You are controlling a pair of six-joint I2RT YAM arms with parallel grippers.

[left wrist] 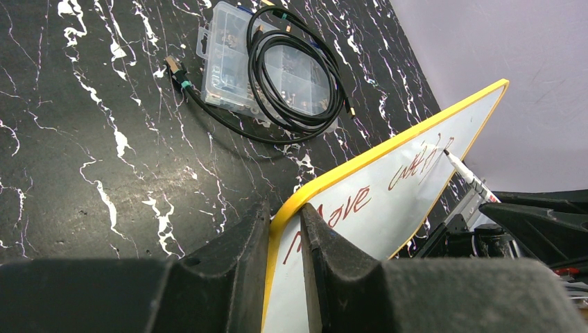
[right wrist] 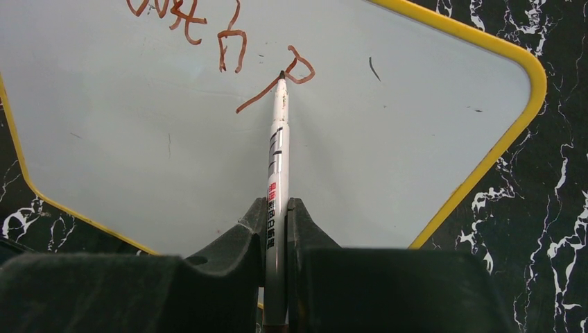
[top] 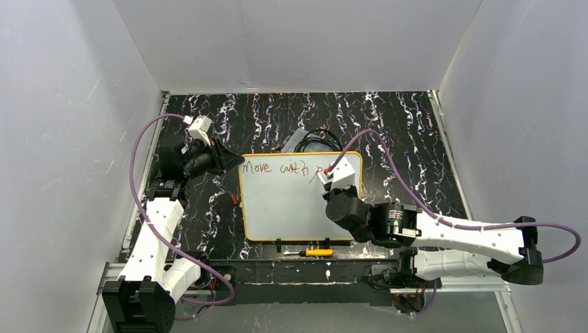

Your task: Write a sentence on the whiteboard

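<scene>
- Black marble-patterned table (top: 402, 139) with white veins carries the whiteboard (top: 291, 208), which lies near the middle, between the two arms.
- Its yellow rim runs all round; the near edge faces the arm bases.
- Along the board's far edge runs the sentence (top: 277, 167) in reddish-brown script, reading roughly "Move with p", with the last letter just right of centre.
- Left gripper (left wrist: 286, 211) sits at the board's far-left corner, its fingers closed to a narrow gap with the yellow rim pinched between them, one finger on each face of the board.
- Right gripper (right wrist: 276, 208) hangs over the board's right half, its fingers squeezed onto a slim white marker (right wrist: 276, 159) that sticks out ahead of them.
- Marker's dark tip touches the board at the loop of the "p"; a long slanted stroke trails down-left from there.
- Clear plastic parts box (left wrist: 229, 62) lies on the table beyond the board's far edge, with a coiled black cable (left wrist: 298, 83) partly on top of it.
- Yellow-handled screwdriver (top: 319, 252) lies just beside the board's near edge, apart from both grippers.
</scene>
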